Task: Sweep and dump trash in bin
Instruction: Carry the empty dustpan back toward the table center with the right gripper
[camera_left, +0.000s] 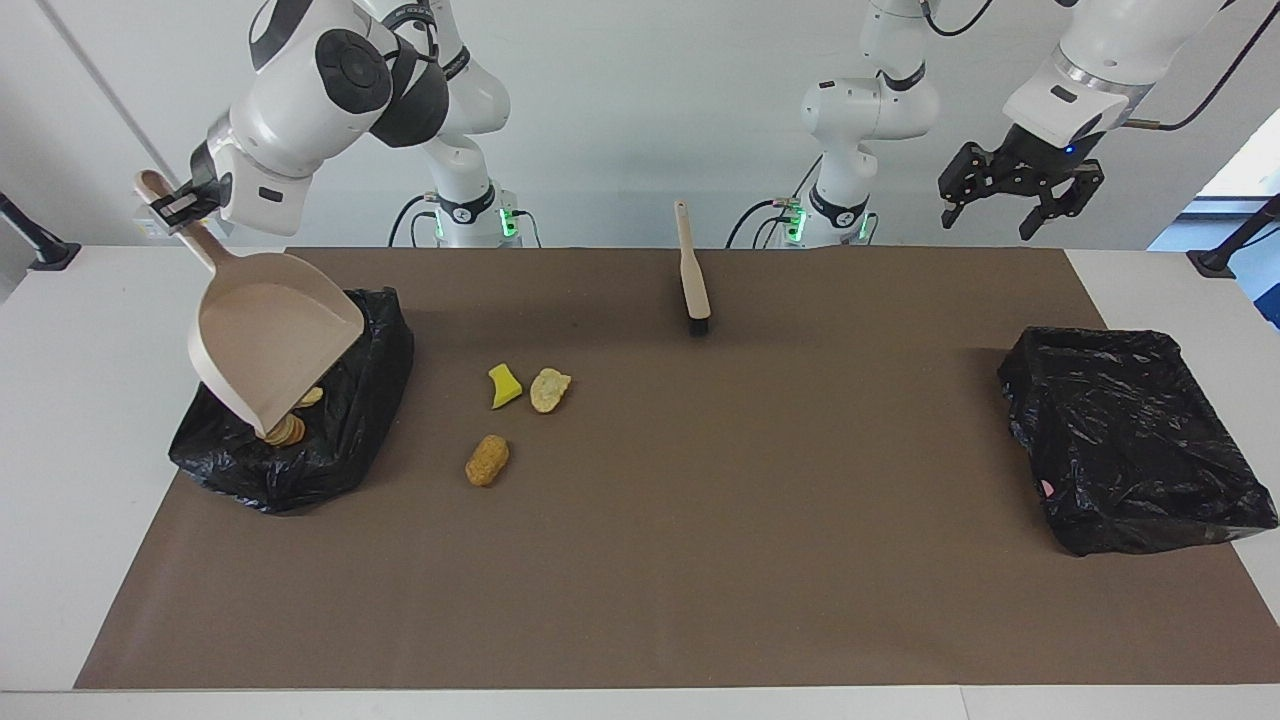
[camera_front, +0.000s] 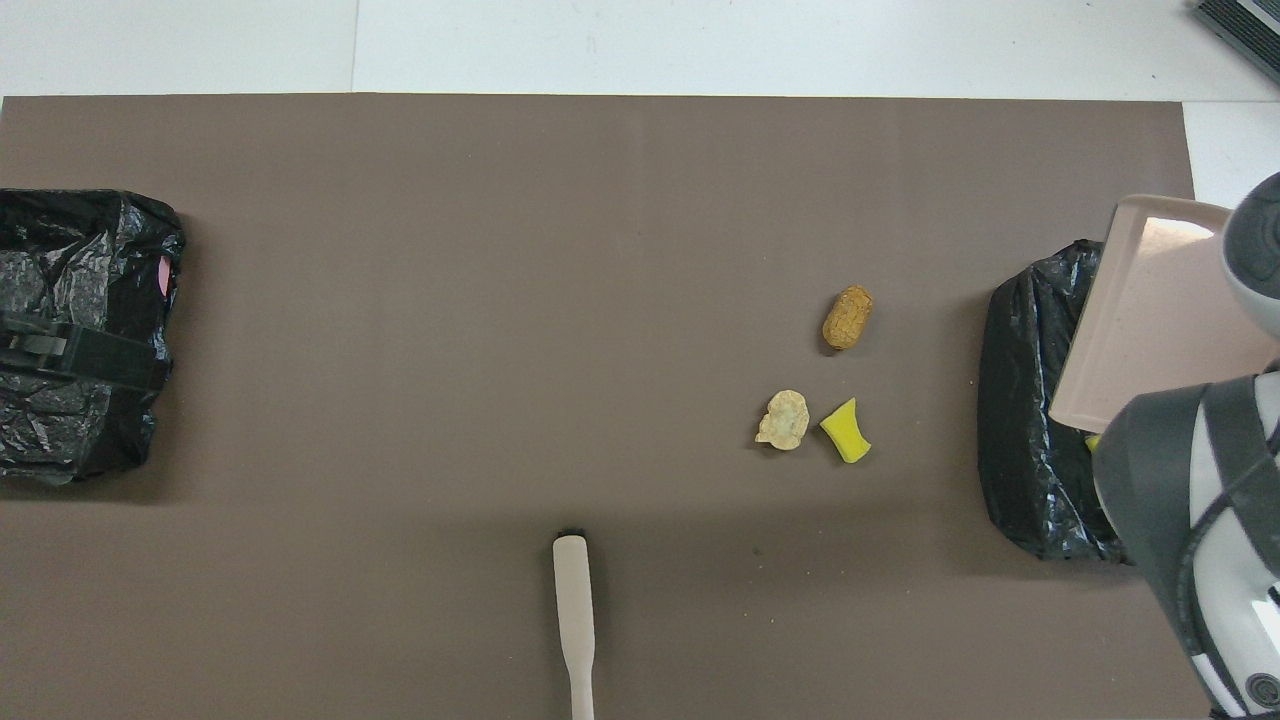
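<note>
Trash pieces (camera_left: 285, 428) are lying in the bin (camera_left: 350, 440) under the tilted dustpan (camera_left: 270, 335), which the right gripper (camera_left: 175, 205) is clamping by its handle after tipping it out; three pieces (camera_left: 510, 390) are lying on the bench beside that bin. The left gripper (camera_left: 1020, 200) is waiting with fingers apart over the other bin (camera_left: 1130, 440).

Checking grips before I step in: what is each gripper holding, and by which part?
The right gripper holds the dustpan by its handle. The left gripper holds nothing.

I see brush (camera_left: 692, 272) lying on brown mat (camera_left: 700, 560) over white worktop (camera_left: 60, 420), at robots' edge, mid-table.
</note>
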